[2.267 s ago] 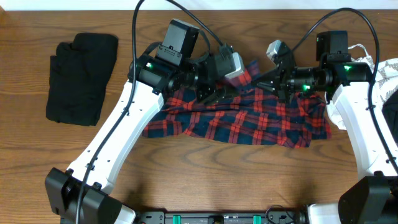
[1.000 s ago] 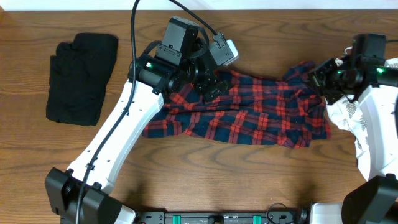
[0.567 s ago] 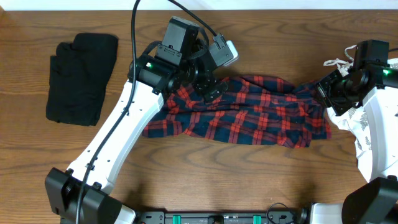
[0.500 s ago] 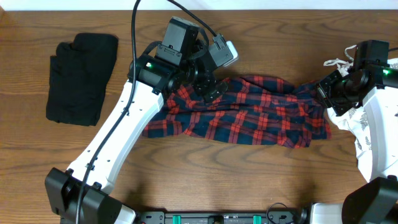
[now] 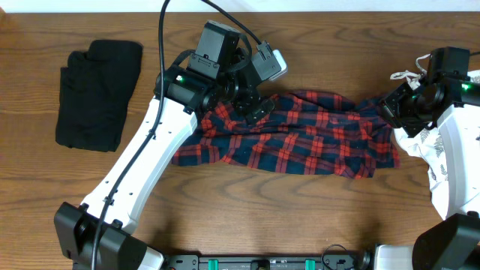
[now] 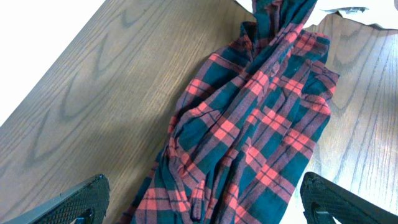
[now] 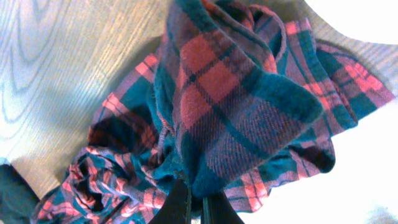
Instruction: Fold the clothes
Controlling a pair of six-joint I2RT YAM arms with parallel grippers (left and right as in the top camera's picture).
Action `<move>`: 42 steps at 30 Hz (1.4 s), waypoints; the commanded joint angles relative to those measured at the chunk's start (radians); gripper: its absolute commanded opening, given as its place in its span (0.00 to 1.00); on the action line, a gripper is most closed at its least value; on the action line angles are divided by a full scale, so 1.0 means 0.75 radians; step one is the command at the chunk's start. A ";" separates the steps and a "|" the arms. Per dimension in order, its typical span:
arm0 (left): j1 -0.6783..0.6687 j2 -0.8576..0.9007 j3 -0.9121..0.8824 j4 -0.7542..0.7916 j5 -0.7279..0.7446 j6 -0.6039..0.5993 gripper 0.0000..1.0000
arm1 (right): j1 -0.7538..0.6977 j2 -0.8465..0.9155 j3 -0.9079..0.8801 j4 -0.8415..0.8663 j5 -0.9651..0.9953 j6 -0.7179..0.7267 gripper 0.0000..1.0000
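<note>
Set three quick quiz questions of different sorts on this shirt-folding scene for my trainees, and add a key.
1. True or false: the right gripper is shut on the plaid shirt.
2. Where does the black garment lie? A) on top of the shirt B) apart from it, on the left arm's side C) beneath the shirt
3. Fill in: the left gripper hangs over the shirt with its jaws ____.

Key: 1 true; 2 B; 3 open.
</note>
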 commanded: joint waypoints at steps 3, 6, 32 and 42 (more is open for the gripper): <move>-0.001 -0.022 0.023 -0.004 -0.011 -0.007 0.98 | 0.020 -0.030 0.004 0.010 0.019 -0.070 0.01; -0.001 -0.022 0.023 -0.004 -0.011 -0.007 0.98 | 0.032 -0.030 0.004 -0.009 0.020 -0.080 0.01; 0.088 0.109 0.008 0.212 -0.395 -0.286 0.98 | 0.233 -0.028 0.004 0.116 -0.048 -0.492 0.37; 0.240 0.414 0.008 0.341 -0.389 -0.516 0.99 | 0.276 -0.028 -0.001 -0.058 0.030 -0.493 0.36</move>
